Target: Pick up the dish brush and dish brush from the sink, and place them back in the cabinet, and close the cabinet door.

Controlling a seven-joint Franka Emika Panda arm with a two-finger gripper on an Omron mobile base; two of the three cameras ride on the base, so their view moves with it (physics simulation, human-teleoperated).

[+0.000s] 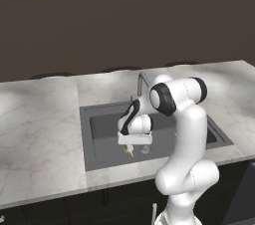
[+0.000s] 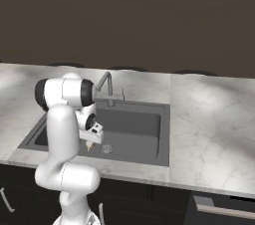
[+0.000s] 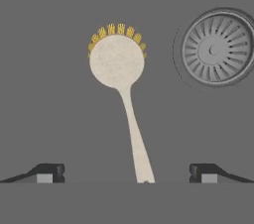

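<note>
Down in the sink (image 1: 99, 139), the tool (image 3: 126, 173) is hovering released, jaws straddling the handle of the cream-headed dish brush (image 3: 119, 69) lying flat beside the drain (image 3: 216, 48); descending straight and clenching mid-handle looks best.

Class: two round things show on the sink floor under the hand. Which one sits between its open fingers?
The cream dish brush, its round head fringed with yellow bristles and its handle running back between the fingertips. The ribbed metal drain lies off to one side.

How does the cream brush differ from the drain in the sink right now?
The cream round-headed dish brush is pale, long-handled and fringed with yellow bristles; the round grey metal drain is darker, ribbed and handleless. The brush lies loose between the open fingers; the drain sits off to one side. Both have round shapes on the dark sink floor.
</note>
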